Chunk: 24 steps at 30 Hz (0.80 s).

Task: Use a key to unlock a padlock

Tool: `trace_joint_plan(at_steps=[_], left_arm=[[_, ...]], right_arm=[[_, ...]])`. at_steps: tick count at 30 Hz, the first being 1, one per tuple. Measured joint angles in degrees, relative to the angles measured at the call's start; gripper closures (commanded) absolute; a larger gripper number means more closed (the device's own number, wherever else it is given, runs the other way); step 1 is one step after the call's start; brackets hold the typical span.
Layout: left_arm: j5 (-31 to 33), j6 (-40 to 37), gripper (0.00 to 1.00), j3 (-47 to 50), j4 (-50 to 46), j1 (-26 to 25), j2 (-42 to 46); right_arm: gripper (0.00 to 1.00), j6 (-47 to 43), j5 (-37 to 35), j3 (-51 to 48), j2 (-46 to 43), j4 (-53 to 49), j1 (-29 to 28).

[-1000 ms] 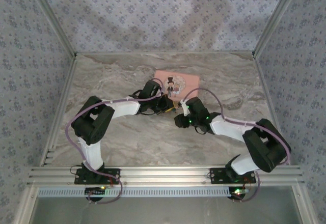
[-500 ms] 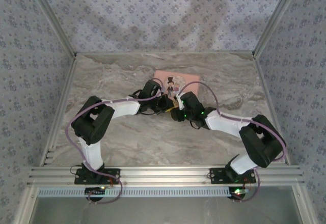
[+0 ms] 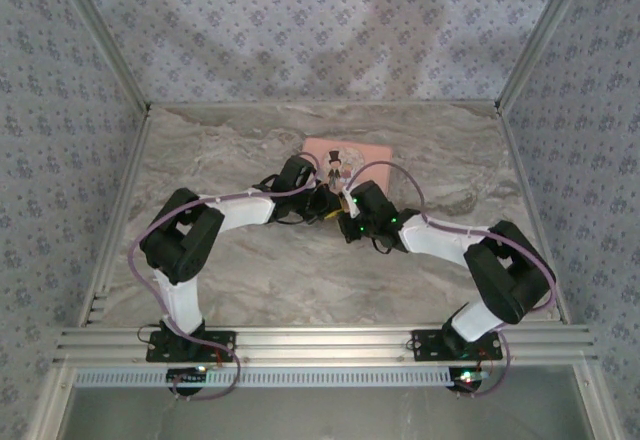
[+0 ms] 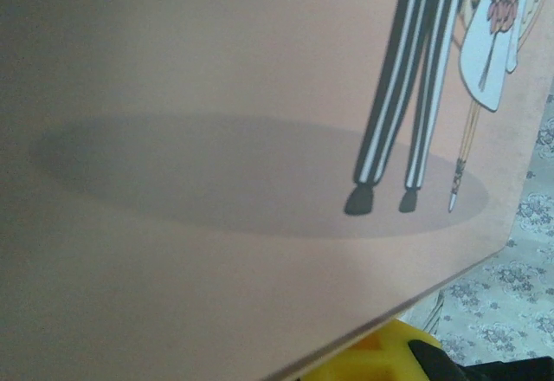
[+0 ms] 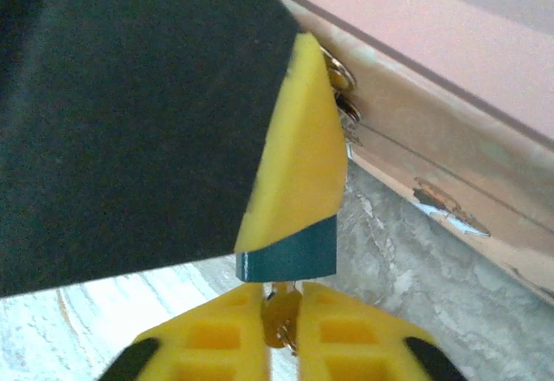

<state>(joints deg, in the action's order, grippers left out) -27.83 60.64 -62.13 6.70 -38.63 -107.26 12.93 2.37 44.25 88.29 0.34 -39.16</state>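
Note:
In the right wrist view the small teal padlock (image 5: 288, 253) sticks out below a yellow finger (image 5: 299, 156) of my left gripper (image 3: 325, 203), which is shut on it. Right under the padlock, my right gripper (image 5: 282, 299) is shut on the key (image 5: 281, 319), whose tip reaches the lock's underside. From above, both grippers meet just in front of the pink tin (image 3: 365, 155), the right gripper (image 3: 347, 214) to the right of the left one. The padlock's upper part is hidden behind the left finger.
The pink tin with the cartoon couple (image 4: 260, 138) sits close behind the grippers, its scuffed side wall (image 5: 450, 164) a short way from the padlock. Marble tabletop (image 3: 300, 280) lies open in front, with patterned walls on three sides.
My right arm has swung left and forward to meet the left gripper, and its jaws have closed on the key. The left arm has stayed put.

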Motion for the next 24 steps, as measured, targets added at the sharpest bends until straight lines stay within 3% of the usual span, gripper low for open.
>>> trace_joint_plan(at_steps=[9, 13, 18, 21, 23, 24], left_arm=[[0.04, -0.85, 0.99, 0.02, -0.61, 0.04, 0.00], [0.15, -1.68, 0.79, 0.00, -1.25, 0.00, 0.00], [0.61, -2.38, 0.78, 0.02, -1.97, 0.02, 0.00], [1.90, -2.95, 0.83, 0.17, -2.21, 0.07, 0.02], [2.73, -3.72, 0.97, 0.24, -2.78, 0.28, 0.11], [2.80, -3.69, 1.00, 0.22, -3.23, 0.44, 0.26]], right_arm=[[1.00, -0.28, 4.09, -0.13, 0.00, 0.02, 1.38], [1.00, 0.37, 7.17, -0.68, 0.04, 0.96, 2.38], [1.00, 2.32, 10.58, -1.05, 1.97, 3.56, 3.06], [1.00, 2.86, 11.54, -1.05, 3.56, 5.27, 3.26], [1.00, 3.08, 12.00, -1.03, 4.17, 6.21, 3.41], [1.00, 3.17, 12.26, -1.03, 4.31, 6.49, 3.56]])
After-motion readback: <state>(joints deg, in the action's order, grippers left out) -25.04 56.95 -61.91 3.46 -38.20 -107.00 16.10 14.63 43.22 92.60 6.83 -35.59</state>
